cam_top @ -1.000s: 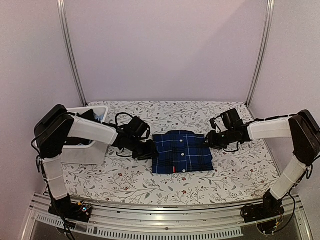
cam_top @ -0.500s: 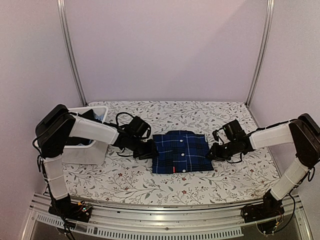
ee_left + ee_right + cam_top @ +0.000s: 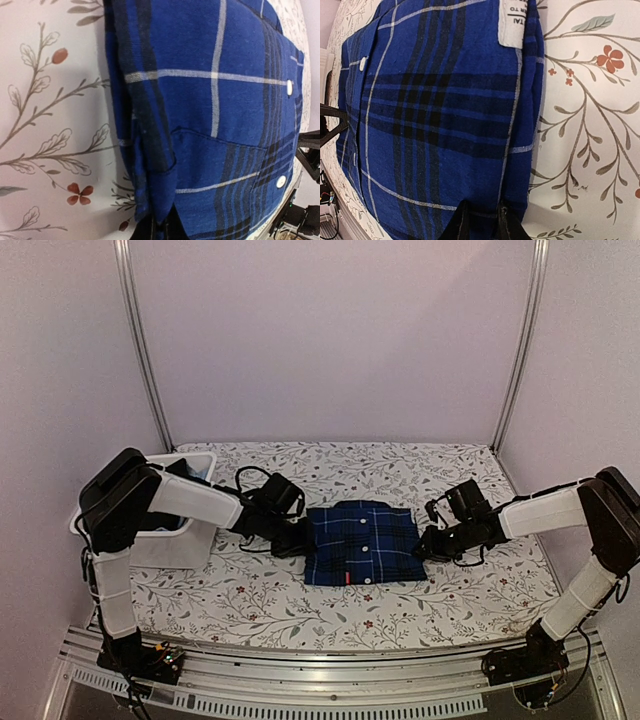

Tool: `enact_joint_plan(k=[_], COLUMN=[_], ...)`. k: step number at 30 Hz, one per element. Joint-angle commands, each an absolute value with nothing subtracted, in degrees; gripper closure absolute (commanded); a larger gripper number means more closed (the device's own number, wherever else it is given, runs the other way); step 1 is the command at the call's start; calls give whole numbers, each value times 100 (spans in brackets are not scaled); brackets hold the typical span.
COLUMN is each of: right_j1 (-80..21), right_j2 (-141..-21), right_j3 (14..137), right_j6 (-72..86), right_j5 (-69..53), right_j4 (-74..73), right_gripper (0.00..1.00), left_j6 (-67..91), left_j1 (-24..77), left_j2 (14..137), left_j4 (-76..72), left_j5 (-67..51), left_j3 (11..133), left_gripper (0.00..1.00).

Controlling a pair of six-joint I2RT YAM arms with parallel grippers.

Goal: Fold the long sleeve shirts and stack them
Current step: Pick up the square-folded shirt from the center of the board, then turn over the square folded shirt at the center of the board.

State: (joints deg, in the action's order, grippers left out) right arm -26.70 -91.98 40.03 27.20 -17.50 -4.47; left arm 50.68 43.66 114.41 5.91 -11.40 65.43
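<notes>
table (image 3: 470, 590): covered in a floral print.
white bin (image 3: 165, 545): at the table's left edge.
plaid shirt (image 3: 362, 545): folded, buttons up, mid-table between both arms.
left gripper (image 3: 300, 540): pinched tight on the shirt's left edge.
right gripper (image 3: 425, 543): part open at the right edge.

Soft, even light falls from above in the overhead view, leaving a faint pink cast on the plain back wall (image 3: 330, 340). Shadows on the white floral-patterned surface (image 3: 250, 600) are pale and diffuse, and the ribbed aluminium rail (image 3: 330, 680) at the near edge glints. Both wrist views are bright and crisp on the weave of the navy blue plaid cloth shirt (image 3: 215, 125). Its folded edge casts a soft grey shadow, and the far corners blur and curve.
</notes>
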Motion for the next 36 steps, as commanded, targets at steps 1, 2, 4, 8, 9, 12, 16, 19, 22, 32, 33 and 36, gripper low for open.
enact_joint_plan(k=[1,2,4,8,9,12,16,19,22,32,33,36], right_j1=[-2707,-2707,-2709,-2716,-2718,-2716,-2848,-3114,-3363,-3623,-3646,-3664], right_j2=[-9250,-9247,-9209,-8979,-8918,-8727,-8677,-8904,-9232,-10457,-10551,-10712], right_j3=[3938,3938,3958,4097,4146,4300,4464,4668,4885,5353,5354,5327], right_j6=[2738,2734,2733,2759,2773,2801,2925,3026,3124,3385,3419,3541], right_j5=[-1665,-1667,-1718,-1820,-1823,-1871,-1983,-2046,-1976,-1915,-1826,-1657], right_j4=[-391,-399,-440,-566,-623,-710,-568,-446,-314,105,112,159], right_gripper=[81,81,81,80,79,78,77,77,77,89,90,95], left_j6=[4959,4911,4788,4520,4446,4183,3831,3673,3531,3275,3266,3261], left_j1=[4333,4335,4325,4286,4273,4216,4129,4014,3913,3716,3703,3669], left_j2=[11631,11583,11472,11169,11088,10841,10477,10229,10038,9853,9839,9778], left_j4=[1048,1134,1344,1734,1831,2175,2626,2822,2989,3146,3154,3164], left_j5=[-1052,-1024,-962,-871,-875,-879,-791,-825,-833,-1005,-1010,-1030], left_j3=[6624,6657,6729,6777,6761,6773,6779,6755,6782,6880,6888,6921], left_gripper=[100,100,100,100,100,100,100,100,100,100,100,100])
